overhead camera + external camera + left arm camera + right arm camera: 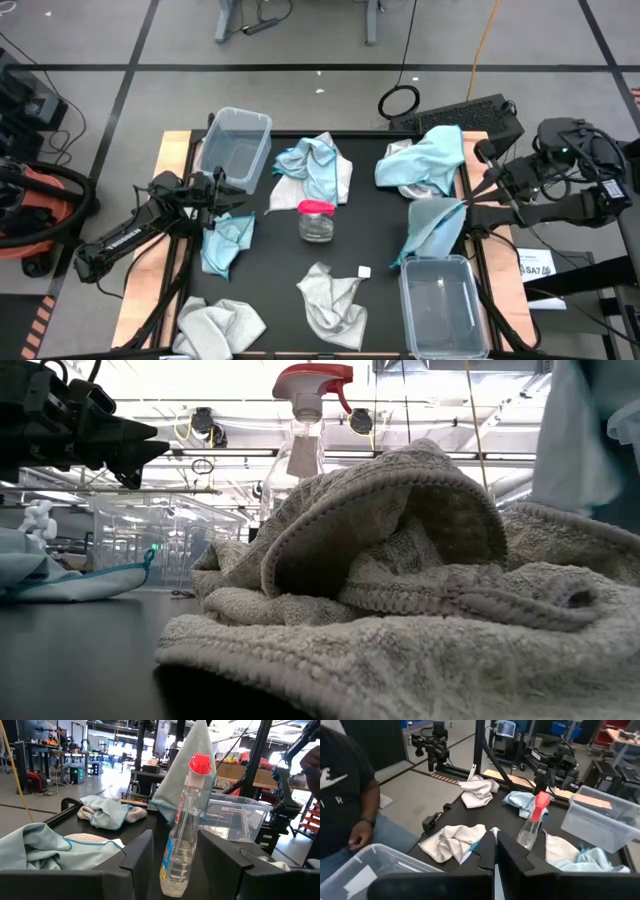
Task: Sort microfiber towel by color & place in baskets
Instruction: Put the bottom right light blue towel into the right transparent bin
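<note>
Jaws pinching a blue towel (432, 235) on right gripper (470, 205) — left gripper (222, 190) part open; best lowered over near-right basket (445, 312) before release.

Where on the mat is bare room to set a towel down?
Bare black mat lies between the spray bottle and the hanging blue towel. A smaller patch lies near the far basket. The front edge is crowded with grey towels.

Towels (420, 560) looked soft looped cloth, grey ones rough-piled. Baskets (236, 147) were clear glossy plastic. Table top (370, 215) was matt black, edged in wood.
</note>
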Robot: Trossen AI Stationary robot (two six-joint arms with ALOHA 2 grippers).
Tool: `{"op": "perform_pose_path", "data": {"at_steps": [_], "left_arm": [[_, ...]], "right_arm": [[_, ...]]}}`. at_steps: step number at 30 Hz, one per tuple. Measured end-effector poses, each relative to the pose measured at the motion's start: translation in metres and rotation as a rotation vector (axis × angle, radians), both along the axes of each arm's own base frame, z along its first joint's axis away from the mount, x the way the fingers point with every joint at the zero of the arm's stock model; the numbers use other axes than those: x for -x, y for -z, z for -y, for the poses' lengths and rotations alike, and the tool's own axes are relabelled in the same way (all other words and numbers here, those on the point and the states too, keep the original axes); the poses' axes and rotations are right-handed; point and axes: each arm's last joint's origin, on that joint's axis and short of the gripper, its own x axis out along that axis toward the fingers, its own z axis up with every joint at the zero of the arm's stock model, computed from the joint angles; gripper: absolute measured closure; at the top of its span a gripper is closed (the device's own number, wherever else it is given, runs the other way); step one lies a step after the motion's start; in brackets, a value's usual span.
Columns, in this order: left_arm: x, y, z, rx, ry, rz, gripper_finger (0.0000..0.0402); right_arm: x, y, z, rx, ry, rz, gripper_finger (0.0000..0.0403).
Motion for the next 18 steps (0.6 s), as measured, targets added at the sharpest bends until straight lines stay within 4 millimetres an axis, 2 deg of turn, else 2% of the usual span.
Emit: {"op": "perform_pose_path", "data": {"at_steps": [11,18], "left_arm": [[0.0,0.0,0.0,0.0,0.0,0.0,0.024],[0.0,0.0,0.0,0.0,0.0,0.0,0.024]], "right_arm": [[-0.02,0.023,0.003,-0.135,0.044,-0.307,0.0402],[-0.036,0.054,0.005,-0.194,0.069,-0.452,0.0402]]}}
